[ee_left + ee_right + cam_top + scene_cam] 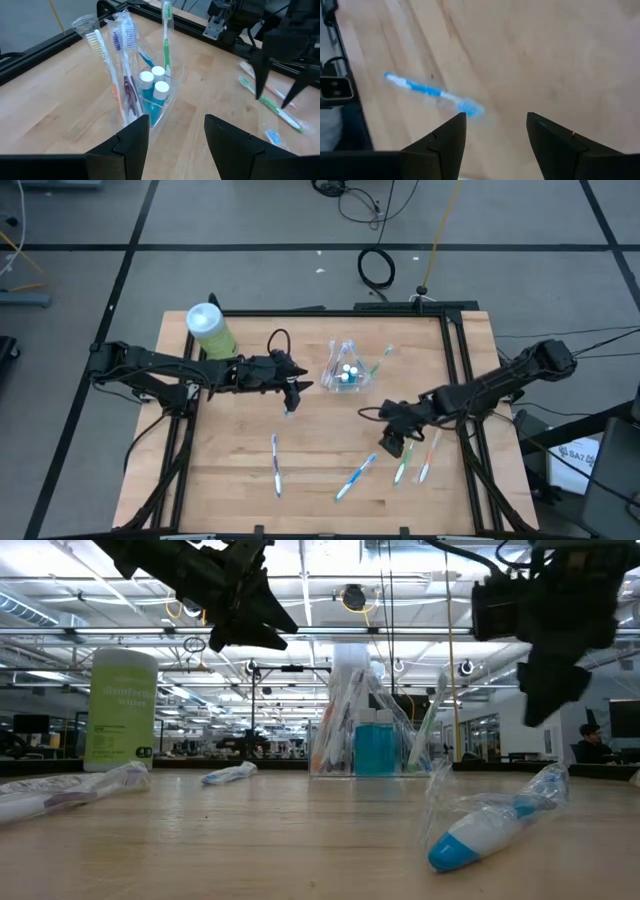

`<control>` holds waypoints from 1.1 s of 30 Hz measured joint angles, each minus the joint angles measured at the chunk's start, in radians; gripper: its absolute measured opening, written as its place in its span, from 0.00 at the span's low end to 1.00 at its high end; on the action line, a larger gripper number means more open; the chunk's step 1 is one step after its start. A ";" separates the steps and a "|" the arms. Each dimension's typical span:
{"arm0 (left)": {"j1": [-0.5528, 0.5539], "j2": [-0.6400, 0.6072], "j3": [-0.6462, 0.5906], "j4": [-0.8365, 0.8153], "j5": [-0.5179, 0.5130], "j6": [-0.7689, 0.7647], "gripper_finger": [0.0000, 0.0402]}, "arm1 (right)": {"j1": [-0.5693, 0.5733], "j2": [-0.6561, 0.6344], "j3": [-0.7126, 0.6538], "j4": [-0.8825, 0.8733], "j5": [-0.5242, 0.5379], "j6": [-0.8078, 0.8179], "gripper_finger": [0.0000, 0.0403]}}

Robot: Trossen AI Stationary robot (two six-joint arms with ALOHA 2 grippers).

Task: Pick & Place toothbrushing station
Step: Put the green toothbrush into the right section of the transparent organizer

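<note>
The wooden table (240, 480) is being worked on by two dark arms. The big green canister (211, 329) is standing at the back left corner and is not part of the job.

The clear cup (346, 368) is sitting near the back middle of the table. Some toothbrushes and small teal tubes (154, 90) are already being held upright inside it. More wrapped brushes are lying loose on the front half of the table.

The left gripper (296, 394) is being held just left of the cup, with its fingers spread and nothing between them. The right gripper (392, 442) is being held above the front right part of the table, also spread wide and empty.

It looks like a pick-up step is being started. A blue toothbrush (432, 93) is lying just ahead of the right fingers. The gripper needs to be lowered over it, lined up across the thin handle, and squeezed shut.

The white caps are being shown best by the left wrist view. In the low view the crinkly wrappers are being seen well, but which brush lies nearest may be hard to tell there.
</note>
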 joint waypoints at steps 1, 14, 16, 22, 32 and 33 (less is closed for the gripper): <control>0.000 0.000 0.000 0.000 0.000 0.000 0.49 | 0.009 0.000 0.000 -0.010 -0.018 0.026 0.50; 0.000 0.000 0.000 0.000 0.000 0.004 0.49 | 0.125 0.000 0.000 -0.184 -0.144 0.424 0.50; 0.000 0.000 0.000 -0.001 0.000 0.005 0.49 | 0.142 0.000 0.000 -0.204 -0.148 0.468 0.50; 0.000 0.000 0.000 -0.001 0.000 0.009 0.49 | 0.170 0.000 0.000 -0.295 -0.043 0.622 0.50; 0.000 0.000 0.000 -0.001 -0.001 0.011 0.49 | 0.172 0.015 -0.033 -0.316 -0.034 0.689 0.49; 0.000 0.000 0.000 -0.001 -0.001 0.011 0.49 | 0.172 0.020 -0.048 -0.308 -0.038 0.697 0.49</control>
